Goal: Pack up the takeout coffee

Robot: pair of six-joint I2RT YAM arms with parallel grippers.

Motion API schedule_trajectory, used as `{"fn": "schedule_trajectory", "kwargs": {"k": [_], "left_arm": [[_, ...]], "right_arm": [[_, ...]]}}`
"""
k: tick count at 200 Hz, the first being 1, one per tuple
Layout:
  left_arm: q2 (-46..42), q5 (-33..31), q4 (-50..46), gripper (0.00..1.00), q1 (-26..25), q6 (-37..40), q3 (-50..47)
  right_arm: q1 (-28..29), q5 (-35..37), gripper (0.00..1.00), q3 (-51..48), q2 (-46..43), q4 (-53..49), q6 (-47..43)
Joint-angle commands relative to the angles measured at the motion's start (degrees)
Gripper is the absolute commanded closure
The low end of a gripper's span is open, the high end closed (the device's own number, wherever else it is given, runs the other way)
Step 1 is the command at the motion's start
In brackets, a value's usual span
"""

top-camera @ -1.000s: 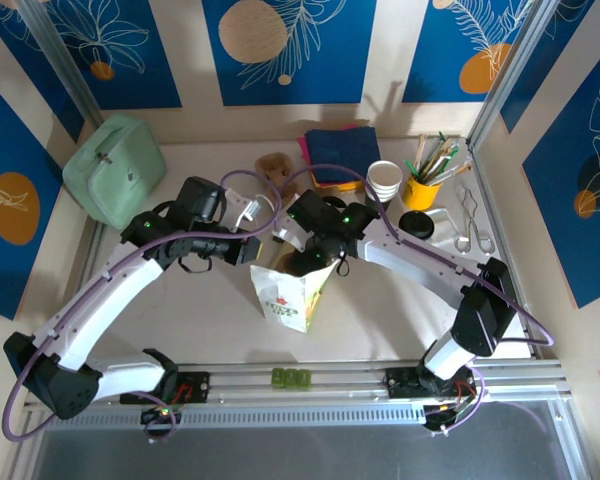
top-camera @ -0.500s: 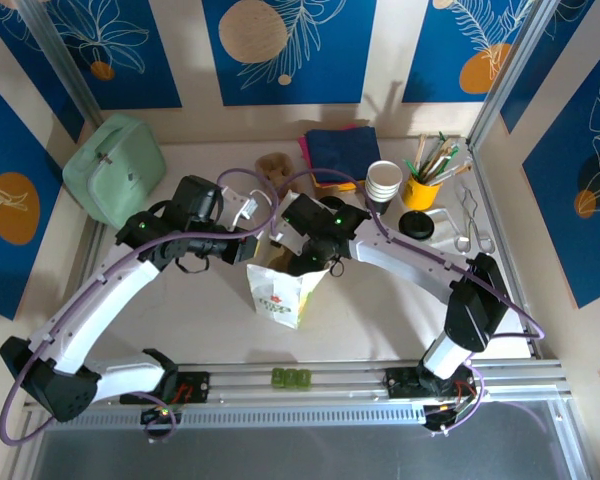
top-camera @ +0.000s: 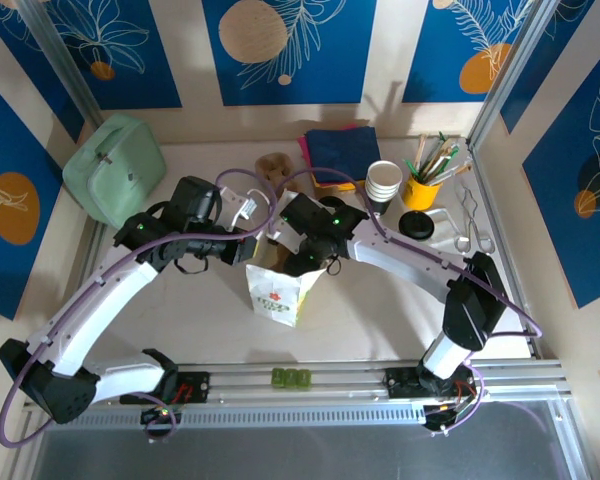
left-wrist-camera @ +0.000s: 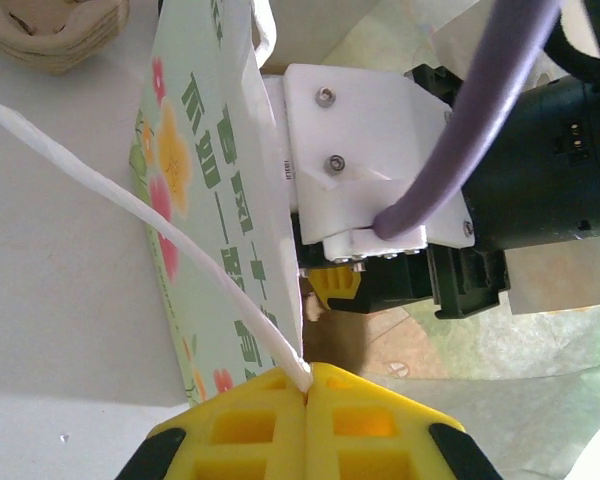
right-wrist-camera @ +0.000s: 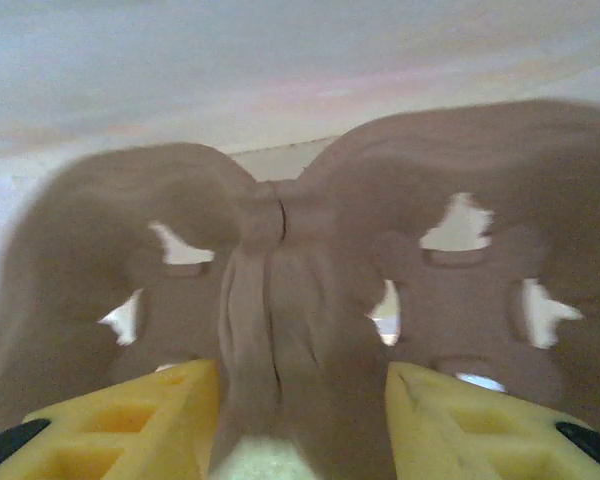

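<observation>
Nearest to us, in the middle of the table, we see a paper bag [top-camera: 276,294] printed with green letters and flowers, standing upright. Both arms reach in, one from either side. The left gripper [left-wrist-camera: 308,380] has its yellow fingers pressed together on the bag's white cord handle [left-wrist-camera: 130,205], which runs up across the bag's printed side. The right gripper [right-wrist-camera: 302,390] is down at the mouth of the bag. Its fingers stand apart on either side of the middle ridge of a brown cardboard carrier [right-wrist-camera: 280,250], and that ridge lies in the gap between them, not yet gripped. Farther back on the right lies a black lid [top-camera: 416,224], with metal tongs [top-camera: 470,228] beside it. Just behind the lid stands the stack of white paper cups [top-camera: 384,182], upright, outside the bag and apart from both grippers, next to a yellow pot [top-camera: 420,190] of brushes. Toward the far edge we see a blue cloth [top-camera: 340,152], and at the far left a green pouch [top-camera: 113,170].
</observation>
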Motion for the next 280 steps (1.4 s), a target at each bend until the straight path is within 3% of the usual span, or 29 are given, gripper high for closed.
{"fn": "schedule_trajectory", "kwargs": {"k": [1, 25, 83, 107, 151, 227, 280], "left_arm": [[-1.3, 1.1, 1.3, 1.0, -0.3, 0.1, -0.3], [-1.3, 0.8, 1.1, 1.0, -0.3, 0.1, -0.2], [-1.3, 0.4, 0.4, 1.0, -0.3, 0.3, 0.1], [-1.0, 0.3, 0.1, 1.0, -0.3, 0.2, 0.4], [-0.7, 0.5, -0.4, 1.0, -0.3, 0.1, 0.6], [0.3, 2.0, 0.1, 1.0, -0.3, -0.6, 0.6], [0.8, 2.4, 0.9, 1.0, -0.2, -1.2, 0.6]], "right_arm": [[0.6, -0.9, 0.51, -1.3, 1.7, 0.6, 0.3], [0.8, -0.9, 0.48, -1.4, 1.9, 0.9, 0.3], [1.2, -1.6, 0.26, -0.1, -0.5, 0.3, 0.0], [1.2, -2.2, 0.21, 1.0, -1.9, -0.6, 0.4], [0.6, -5.0, 0.19, 2.1, -5.7, 0.1, 4.1], [-2.1, -11.8, 0.19, 6.7, -10.7, 1.3, 18.1], [-3.6, -11.6, 0.19, 11.3, -14.6, -0.6, 27.5]]}}
